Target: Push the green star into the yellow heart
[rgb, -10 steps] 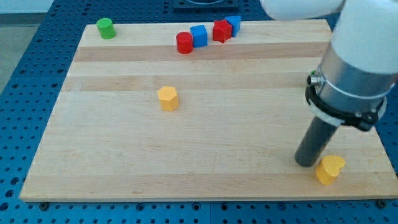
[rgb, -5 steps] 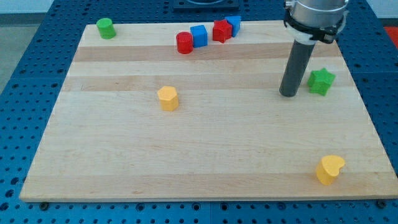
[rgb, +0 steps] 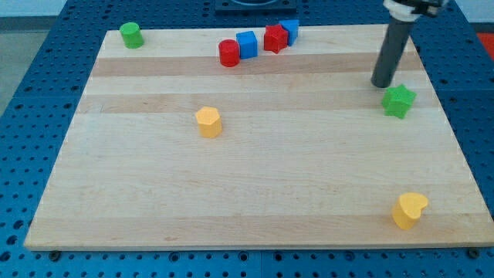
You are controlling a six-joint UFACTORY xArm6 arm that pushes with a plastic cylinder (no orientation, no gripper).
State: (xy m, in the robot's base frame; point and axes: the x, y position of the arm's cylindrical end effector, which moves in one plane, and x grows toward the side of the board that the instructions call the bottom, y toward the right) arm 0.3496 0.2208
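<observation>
The green star (rgb: 399, 101) lies near the board's right edge, in the upper half of the view. The yellow heart (rgb: 408, 210) lies near the board's bottom right corner, well below the star. My tip (rgb: 382, 83) rests on the board just above and a little left of the green star, with a small gap between them. The rod rises from it toward the view's top.
A yellow hexagonal block (rgb: 208, 122) lies left of centre. A green cylinder (rgb: 131, 35) sits at the top left corner. Two red blocks (rgb: 229, 53) (rgb: 275, 38) and two blue blocks (rgb: 247, 44) (rgb: 289, 30) cluster at the top edge. The wooden board (rgb: 255, 185) ends close to the right of the star.
My tip moved from beside the yellow heart up the board, past the star's left side, to just above-left of the green star. No block has moved.
</observation>
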